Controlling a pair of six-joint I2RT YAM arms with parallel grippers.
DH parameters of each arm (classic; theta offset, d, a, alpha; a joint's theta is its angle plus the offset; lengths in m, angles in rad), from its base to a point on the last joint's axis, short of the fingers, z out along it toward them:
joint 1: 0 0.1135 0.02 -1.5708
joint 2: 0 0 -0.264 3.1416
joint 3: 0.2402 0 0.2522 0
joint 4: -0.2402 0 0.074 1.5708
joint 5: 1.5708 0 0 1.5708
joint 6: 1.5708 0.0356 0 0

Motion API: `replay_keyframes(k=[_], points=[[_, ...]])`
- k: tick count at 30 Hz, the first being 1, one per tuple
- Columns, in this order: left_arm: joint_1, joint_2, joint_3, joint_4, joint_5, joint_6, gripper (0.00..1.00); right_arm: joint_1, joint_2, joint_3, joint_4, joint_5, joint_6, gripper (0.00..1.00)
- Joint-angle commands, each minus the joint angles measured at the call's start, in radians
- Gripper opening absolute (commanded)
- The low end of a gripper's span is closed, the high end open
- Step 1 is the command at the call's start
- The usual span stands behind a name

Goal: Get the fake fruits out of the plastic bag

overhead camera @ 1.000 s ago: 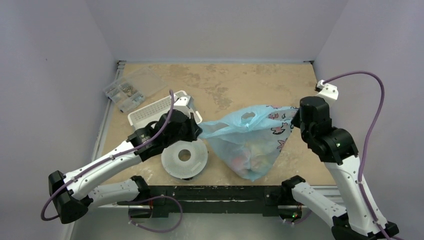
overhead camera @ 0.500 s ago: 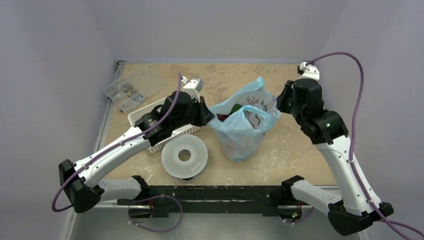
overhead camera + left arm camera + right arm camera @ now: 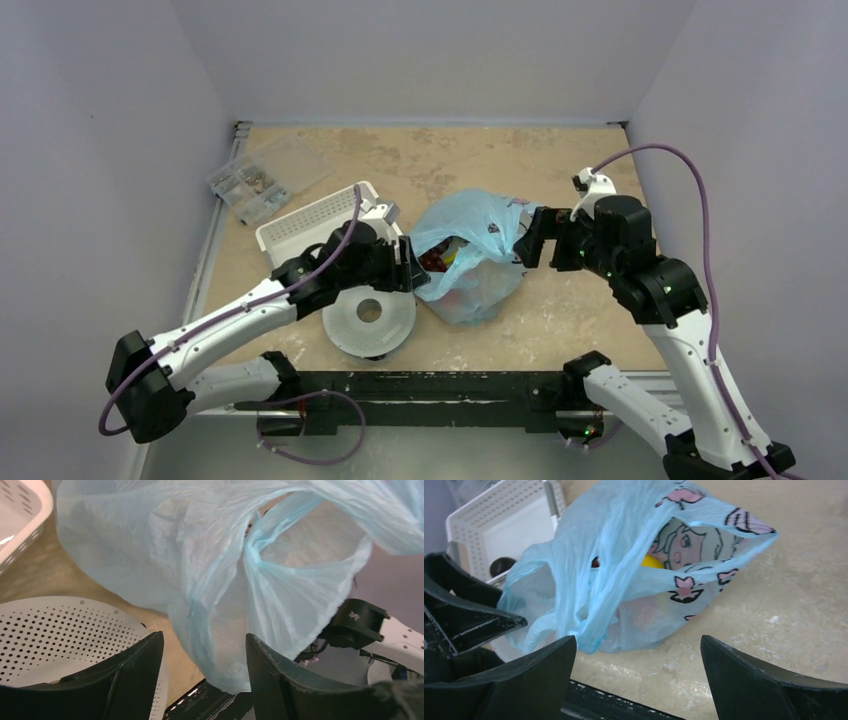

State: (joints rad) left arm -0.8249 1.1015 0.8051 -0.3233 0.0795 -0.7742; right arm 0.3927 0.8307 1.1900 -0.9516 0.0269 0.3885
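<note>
The light-blue plastic bag [image 3: 478, 262] sits slumped on the table between both arms, its mouth gaping upward. Inside the mouth show fake fruits, a red piece [image 3: 434, 259] and a yellow piece [image 3: 453, 254]. In the right wrist view the yellow piece [image 3: 651, 561] peeks out beside the bag's [image 3: 624, 580] cartoon print. My left gripper [image 3: 409, 266] stands open at the bag's left side. In the left wrist view crinkled bag [image 3: 220, 580] film hangs just ahead of the gripper [image 3: 202, 647], ungripped. My right gripper [image 3: 527, 240] is wide open at the bag's right side, with bag film and table showing between its fingers [image 3: 536, 675].
A white slotted basket [image 3: 305, 225] lies behind the left arm. A round white perforated disc [image 3: 368, 315] rests by the near edge, under the left wrist. A clear box of small parts [image 3: 255, 180] sits at the far left. The black front rail [image 3: 420, 385] runs close below the bag.
Both grippers have opened and let go of the bag's handles. The bag has dropped from its lifted, stretched shape and slumped onto the table. Both arms came lower and closer in.
</note>
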Motion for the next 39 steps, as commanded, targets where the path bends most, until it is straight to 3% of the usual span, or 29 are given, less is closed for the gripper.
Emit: replay_keyframes(k=[1,3,6,11,13,17,21,26,33,36,38,39], points=[[0.004,-0.058,0.075,0.023,0.051,0.027,0.63,0.002,0.03,0.023,0.07,-0.245,-0.027,0.98],[0.004,-0.059,0.099,0.004,0.056,0.042,0.64,0.002,0.034,0.013,0.089,-0.247,0.049,0.97],[0.003,-0.059,0.161,-0.054,0.047,0.106,0.64,0.002,-0.018,0.005,0.085,-0.107,0.218,0.96],[-0.001,-0.02,0.341,-0.168,0.06,0.433,0.65,0.001,-0.173,-0.052,0.041,0.185,0.43,0.94],[-0.003,0.017,0.431,-0.231,0.024,0.539,0.67,0.001,-0.193,-0.089,0.015,0.227,0.48,0.92],[-0.007,0.097,0.507,-0.186,0.038,0.694,0.74,0.001,-0.162,-0.165,0.028,0.125,0.528,0.93],[-0.008,0.212,0.565,-0.138,0.085,0.768,0.81,-0.001,-0.124,-0.211,0.147,-0.022,0.546,0.94],[-0.012,0.407,0.724,-0.275,0.148,0.798,0.89,0.0,-0.085,-0.203,0.158,0.012,0.544,0.95],[-0.046,0.491,0.739,-0.251,0.057,0.82,0.89,-0.003,-0.06,-0.231,0.22,0.07,0.531,0.94],[-0.046,0.515,0.75,-0.232,-0.017,0.797,0.8,-0.006,-0.051,-0.237,0.244,0.066,0.527,0.94],[-0.045,0.548,0.793,-0.259,-0.109,0.731,0.54,-0.007,-0.04,-0.242,0.245,0.069,0.528,0.94],[-0.042,0.568,0.822,-0.292,-0.166,0.694,0.47,-0.007,-0.041,-0.248,0.248,0.071,0.53,0.94]])
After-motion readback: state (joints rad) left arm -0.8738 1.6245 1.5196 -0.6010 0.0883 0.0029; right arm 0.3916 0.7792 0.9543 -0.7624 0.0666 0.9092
